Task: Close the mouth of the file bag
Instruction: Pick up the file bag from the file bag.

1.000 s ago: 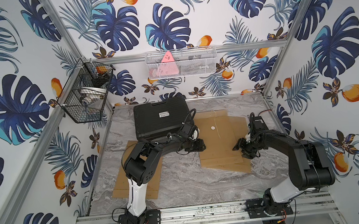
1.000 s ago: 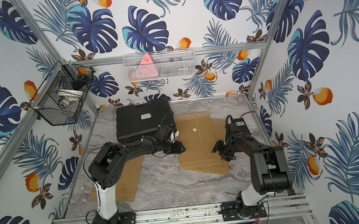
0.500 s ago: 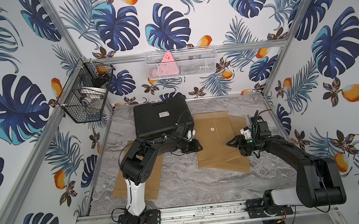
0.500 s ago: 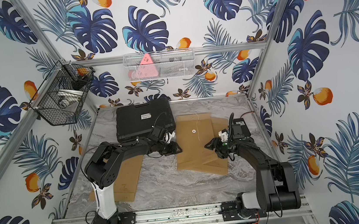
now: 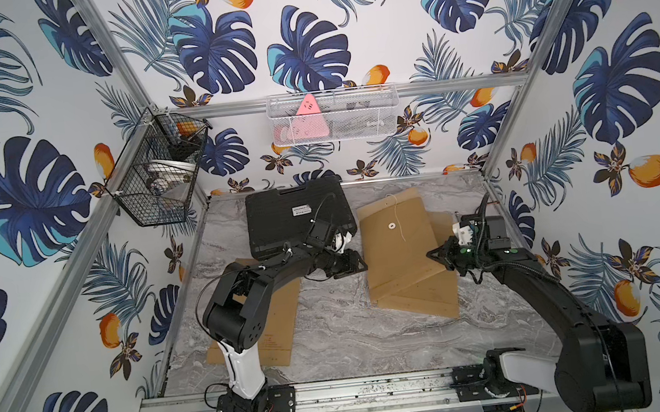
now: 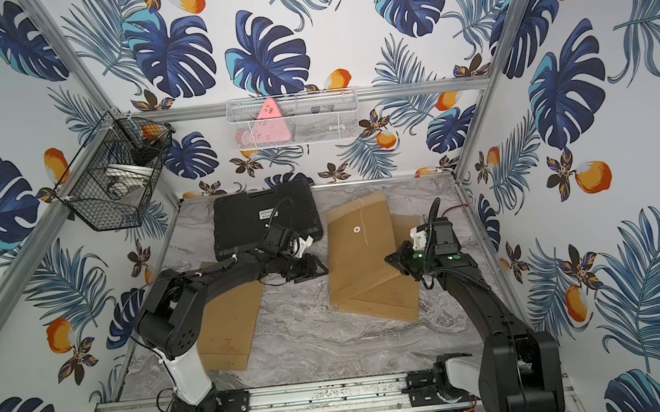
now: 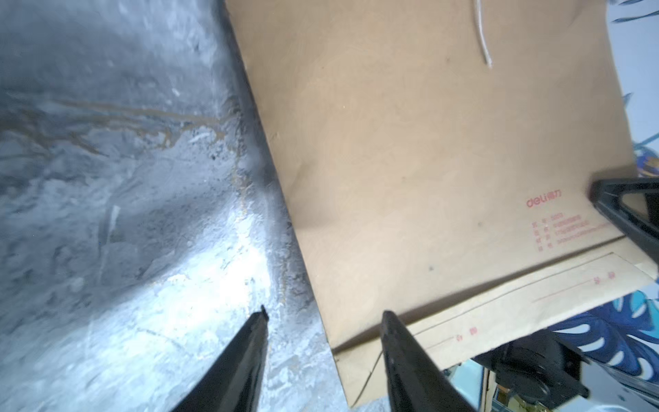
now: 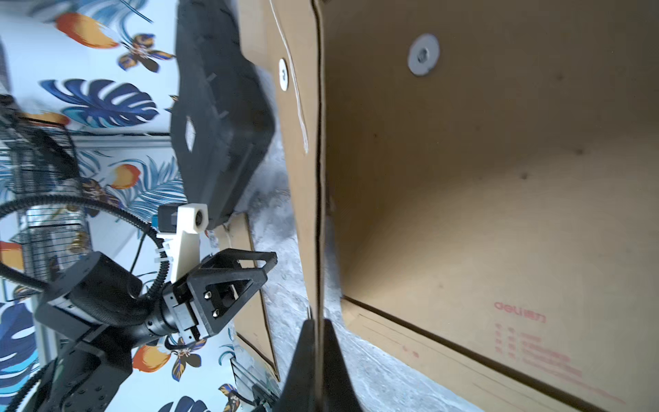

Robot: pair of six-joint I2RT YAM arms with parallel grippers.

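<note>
Right hand (image 8: 316,323) pinching the kraft file bag's (image 5: 397,250) edge, left hand (image 7: 322,314) open alongside; next I'd steady it for closing

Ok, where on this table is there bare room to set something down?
Bare tabletop along the front rail, and the strip up between the left envelope and file bag. Crowded further back: black case, left gripper, and right gripper shut on the bag's edge.

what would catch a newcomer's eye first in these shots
The loud blue-leaf wallpaper around the whole cell, first. Then the brown file bag mid-table, its edge pinched in the shut right claw, with the left claw open beside its opposite edge. A black case lies at the back.
</note>
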